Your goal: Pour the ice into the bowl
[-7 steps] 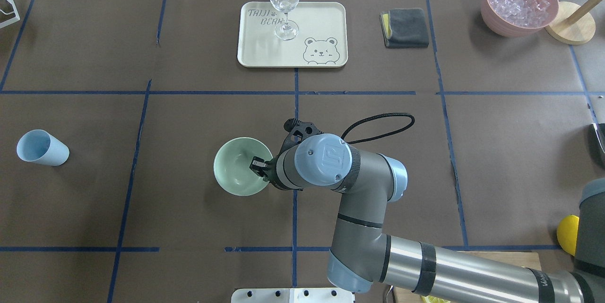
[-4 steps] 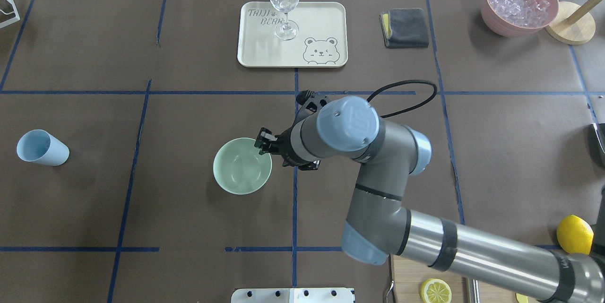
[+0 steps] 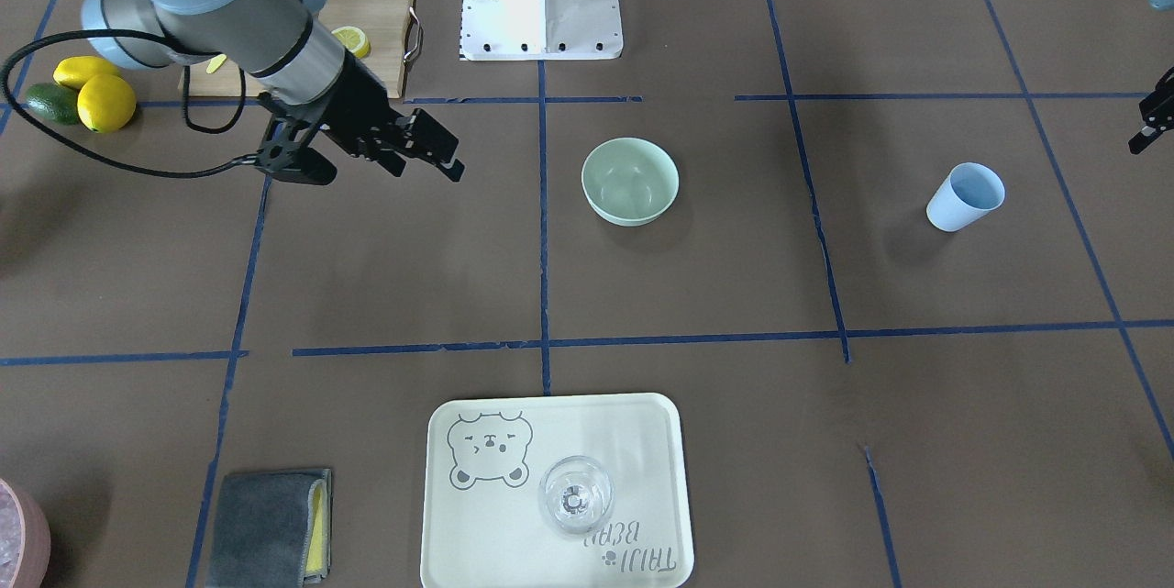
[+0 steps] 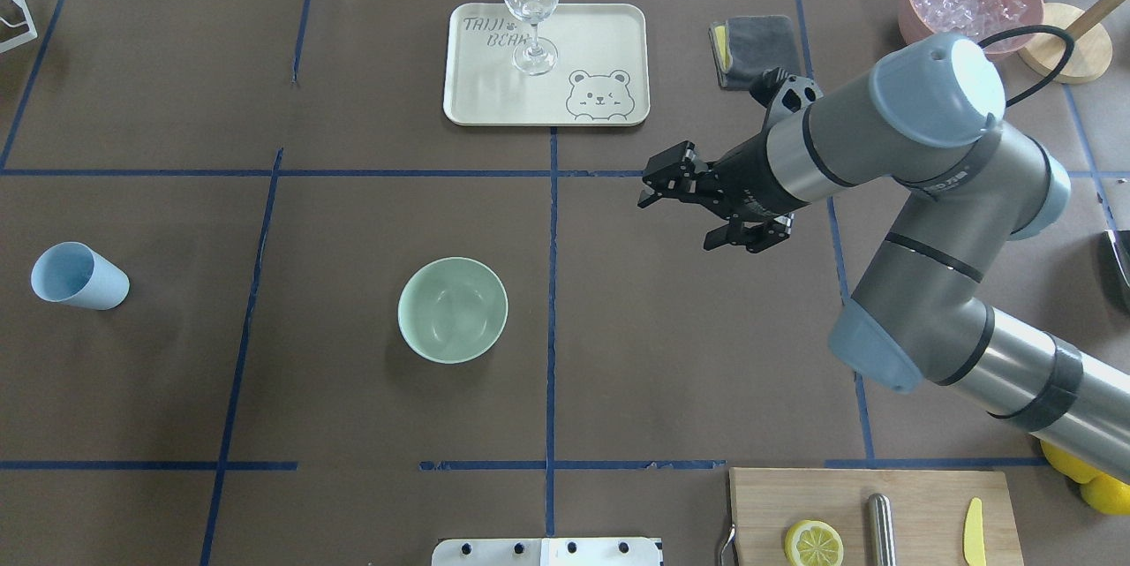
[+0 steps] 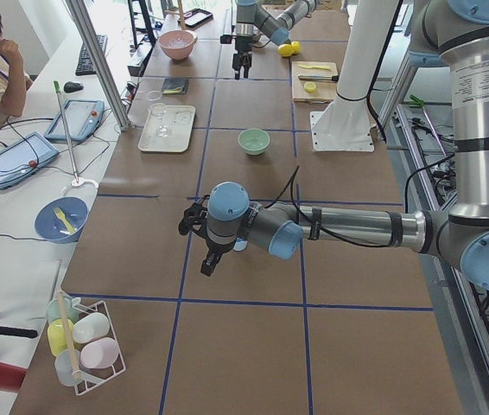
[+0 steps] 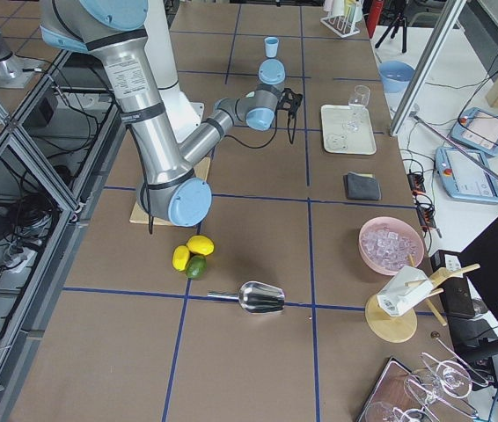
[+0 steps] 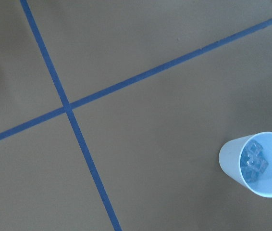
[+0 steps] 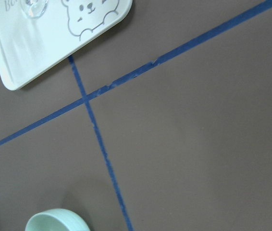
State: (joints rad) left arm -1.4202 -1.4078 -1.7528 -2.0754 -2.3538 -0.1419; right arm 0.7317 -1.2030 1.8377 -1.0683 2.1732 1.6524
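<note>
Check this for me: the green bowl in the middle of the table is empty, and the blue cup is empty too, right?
Not quite. The bowl is empty, but the blue cup is not: the left wrist view shows clear ice cubes lying in its bottom.

Bare table (image 4: 353,213) lies all round the bowl (image 4: 453,310), open above. The cup (image 4: 78,276) stands well off to its left, the tray (image 4: 494,102) and glass (image 4: 531,1) far beyond. The right gripper (image 4: 649,188) hangs to the far right, clear of it.
</note>
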